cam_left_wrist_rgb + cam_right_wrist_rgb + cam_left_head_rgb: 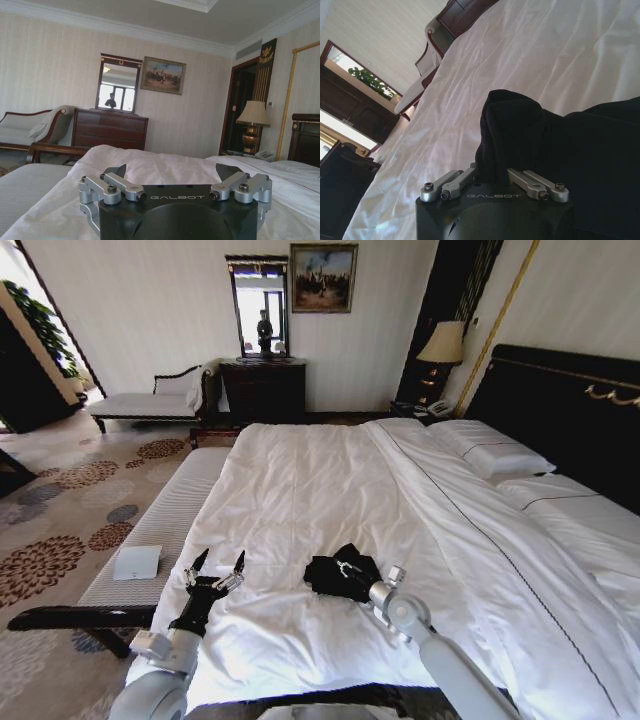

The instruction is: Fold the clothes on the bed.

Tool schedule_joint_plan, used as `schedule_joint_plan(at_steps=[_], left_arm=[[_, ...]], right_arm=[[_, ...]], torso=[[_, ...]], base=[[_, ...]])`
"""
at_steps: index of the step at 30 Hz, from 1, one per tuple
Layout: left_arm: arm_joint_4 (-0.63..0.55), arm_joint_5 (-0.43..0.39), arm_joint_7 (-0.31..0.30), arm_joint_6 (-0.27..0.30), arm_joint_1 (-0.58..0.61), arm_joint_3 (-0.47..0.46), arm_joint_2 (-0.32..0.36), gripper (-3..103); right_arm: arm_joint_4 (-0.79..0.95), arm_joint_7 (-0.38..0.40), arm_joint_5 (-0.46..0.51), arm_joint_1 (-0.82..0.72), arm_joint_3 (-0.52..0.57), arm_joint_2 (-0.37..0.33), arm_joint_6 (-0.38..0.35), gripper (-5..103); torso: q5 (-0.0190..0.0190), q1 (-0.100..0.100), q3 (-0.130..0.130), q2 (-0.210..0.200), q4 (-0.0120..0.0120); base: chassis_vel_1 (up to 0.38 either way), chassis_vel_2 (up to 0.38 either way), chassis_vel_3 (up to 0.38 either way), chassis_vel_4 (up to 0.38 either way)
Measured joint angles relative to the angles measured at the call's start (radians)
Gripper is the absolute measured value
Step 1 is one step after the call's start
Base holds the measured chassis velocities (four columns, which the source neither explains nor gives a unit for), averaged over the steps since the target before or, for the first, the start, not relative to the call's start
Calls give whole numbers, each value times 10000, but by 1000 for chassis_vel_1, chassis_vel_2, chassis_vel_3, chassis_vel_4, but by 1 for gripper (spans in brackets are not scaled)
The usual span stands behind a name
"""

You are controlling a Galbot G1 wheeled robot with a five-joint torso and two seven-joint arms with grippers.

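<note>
A: Where is the left gripper [218, 567]?
B: It hovers over the white bed [300, 490], to the left of the shirt [340, 573], with its fingers spread and nothing between them.
A: And the shirt?
B: It lies bunched on the bed, near its foot. The right gripper [350, 568] is closed on the shirt.

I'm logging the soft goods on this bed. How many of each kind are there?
Black T-shirt: 1, bunched, at the right gripper
White pillows: 2, second nearer the camera
White duvet: 1
Total: 4
The left gripper hovers open beside the T-shirt, apart from it.
</note>
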Motion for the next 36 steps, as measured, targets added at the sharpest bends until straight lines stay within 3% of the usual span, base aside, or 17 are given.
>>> schedule_joint_plan(at_steps=[2,4,8,10,15,16,23,27,31,34,36], left_arm=[[0,0,0,0,0,0,0,100],[0,0,0,0,0,0,0,100],[0,0,0,0,0,0,0,100],[0,0,0,0,0,0,0,100],[0,0,0,0,0,0,0,100],[0,0,0,0,0,0,0,100],[0,0,0,0,0,0,0,100],[0,0,0,0,0,0,0,100],[0,1,0,0,0,0,-1,100],[0,0,0,0,0,0,0,100],[0,0,0,0,0,0,0,100]], right_arm=[[1,-39,-205,7,-103,37,0,19],[29,-46,-288,7,-175,47,0,19],[235,-76,-651,20,-493,139,0,41],[243,-76,-785,38,-588,178,0,41],[505,-129,-1367,-21,-904,306,45,68],[505,-129,-1367,-21,-904,306,45,68],[1541,-245,-1485,-895,-484,-185,-10,94],[2025,-356,-1488,-1439,407,-275,230,99],[2073,-418,-1821,-1597,1227,-189,976,100],[1351,-458,-2624,-1348,1549,-97,1590,100],[269,-475,-3686,-856,1523,67,2106,100]], torso=[[2,0,0,0,1],[2,0,0,0,1],[0,0,0,0,1],[1,0,0,0,1],[2,0,0,1,2],[2,0,0,1,2],[3,-1,-1,2,0],[2,-1,-1,2,-2],[0,0,-1,2,-1],[0,-1,-1,3,0],[3,-1,-1,2,-2]], base=[[0,0,0,0],[0,0,0,0],[0,0,0,0],[0,0,0,0],[0,0,0,0],[0,0,0,0],[0,0,0,0],[0,0,0,0],[0,0,0,0],[0,0,0,0],[0,0,0,0]])
